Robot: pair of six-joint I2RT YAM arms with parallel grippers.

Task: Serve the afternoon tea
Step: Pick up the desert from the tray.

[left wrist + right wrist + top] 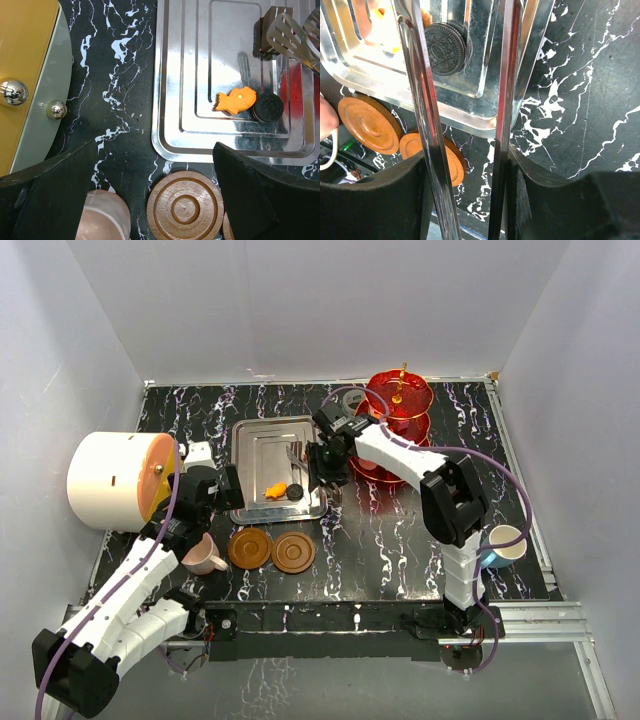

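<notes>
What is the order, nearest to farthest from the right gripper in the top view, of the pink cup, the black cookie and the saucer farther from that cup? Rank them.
From the right gripper, part open around the tongs:
1. Black cookie: on the tray, just beside the gripper.
2. Saucer: on the table, between the tray and the arm bases.
3. Pink cup: far left, by the left arm.

Table (390, 540) (marbled) bears tray (255, 440), saucers (250, 547), pink cup (205, 558), blue cup (505, 543), stand (400, 405), drum (105, 480).
</notes>
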